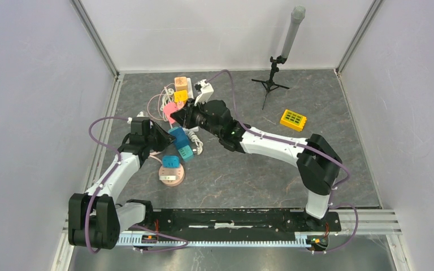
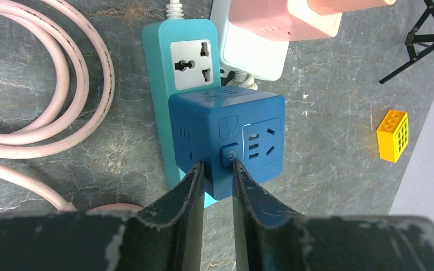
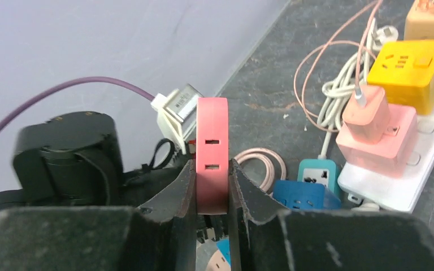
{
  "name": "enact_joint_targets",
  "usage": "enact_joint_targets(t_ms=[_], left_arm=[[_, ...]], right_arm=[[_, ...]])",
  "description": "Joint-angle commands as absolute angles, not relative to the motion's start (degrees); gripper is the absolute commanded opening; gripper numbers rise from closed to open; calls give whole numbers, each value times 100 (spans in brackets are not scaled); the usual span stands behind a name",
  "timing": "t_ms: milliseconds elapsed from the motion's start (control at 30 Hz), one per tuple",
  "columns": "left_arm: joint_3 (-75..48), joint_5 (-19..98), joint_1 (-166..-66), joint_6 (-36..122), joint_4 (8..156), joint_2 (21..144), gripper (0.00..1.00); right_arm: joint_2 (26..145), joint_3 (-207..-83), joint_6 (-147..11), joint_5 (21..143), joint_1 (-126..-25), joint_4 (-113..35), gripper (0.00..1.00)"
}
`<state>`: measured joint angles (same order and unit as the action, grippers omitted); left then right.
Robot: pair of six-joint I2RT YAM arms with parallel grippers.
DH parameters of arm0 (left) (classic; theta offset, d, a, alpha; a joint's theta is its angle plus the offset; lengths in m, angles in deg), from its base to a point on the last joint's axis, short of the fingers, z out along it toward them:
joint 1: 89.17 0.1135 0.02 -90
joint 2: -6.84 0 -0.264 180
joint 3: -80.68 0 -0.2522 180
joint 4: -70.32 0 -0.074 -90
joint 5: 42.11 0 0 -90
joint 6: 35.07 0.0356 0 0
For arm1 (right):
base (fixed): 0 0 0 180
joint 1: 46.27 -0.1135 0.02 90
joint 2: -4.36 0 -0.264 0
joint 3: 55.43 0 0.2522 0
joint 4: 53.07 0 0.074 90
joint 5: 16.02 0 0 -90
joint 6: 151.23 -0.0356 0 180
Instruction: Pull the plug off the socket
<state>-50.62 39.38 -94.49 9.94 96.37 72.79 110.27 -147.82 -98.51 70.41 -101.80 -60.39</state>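
- The step in hand, as I judge it, is holding up the pink plug, already pulled off. The blue cube (image 2: 215, 121) sits plugged into the teal strip (image 2: 158, 68), which lies flat on the bench (image 2: 328, 169) just beside a white strip (image 2: 254, 56).
- The left tool (image 2: 217, 165) is at the cube's near lower corner, its fingers drawn close with only a narrow gap. The cube is wider than that gap, so I cannot tell whether they pinch the corner or merely touch it.
- The right tool (image 3: 212, 164) is clenched on a pink block (image 3: 212, 124), held upright on edge between its fingers, two slots facing the camera.
- The next move, by my reckoning, calls for the left tool to open and leave the cube on the strip. Nothing visibly pins the strip.
- Only the left wrist view shows how the fingertips meet the cube; from above, the arms crowd that spot.
- Only the right wrist view shows the clamp on the pink block.
- Only the top view shows both arms meeting over the cluster of strips, and a second blue cube (image 1: 171, 162) on a round pink base (image 1: 171, 176) near the left arm.
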Motion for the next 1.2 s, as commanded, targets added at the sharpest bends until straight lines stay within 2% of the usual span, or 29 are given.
enact_joint_targets(t_ms=[0,67,167,400,500,533,633,733,833,1000,1167], left_arm=[[-5262,4389,-9453,1081,10418,7516,17],[-5118,4286,-9453,1072,10428,7461,19],[-4790,4009,-9453,1097,10455,7385,32],[-3490,3598,-9453,1749,11431,7196,76],[-3342,3686,-9452,2005,11662,6910,90],[-3351,3670,-9446,2056,11711,6791,98],[-3476,3646,-9444,2193,11833,6499,100],[-3769,3830,-9444,2070,11902,6283,100],[-4146,3749,-9444,1998,11671,6087,100],[-4262,3073,-9444,2063,11601,5923,100],[-4281,2783,-9444,2144,11629,5935,100]], right_arm=[[10702,-14817,-9697,6939,-10111,-6228,0],[10392,-14684,-9444,6621,-10072,-6015,0],[9861,-14377,-9119,6217,-9947,-5717,0],[8510,-12984,-8878,5822,-9443,-4701,0],[8001,-12310,-8942,5800,-9155,-4237,0],[7874,-12078,-9001,5756,-9017,-4081,0],[7484,-11498,-9428,5973,-8568,-3730,0],[7162,-11067,-9771,6482,-8386,-4080,0],[7135,-10979,-9967,6467,-8300,-4195,0],[7601,-11202,-10202,7053,-7775,-4644,1],[8541,-11733,-10356,7737,-7159,-4826,8]])
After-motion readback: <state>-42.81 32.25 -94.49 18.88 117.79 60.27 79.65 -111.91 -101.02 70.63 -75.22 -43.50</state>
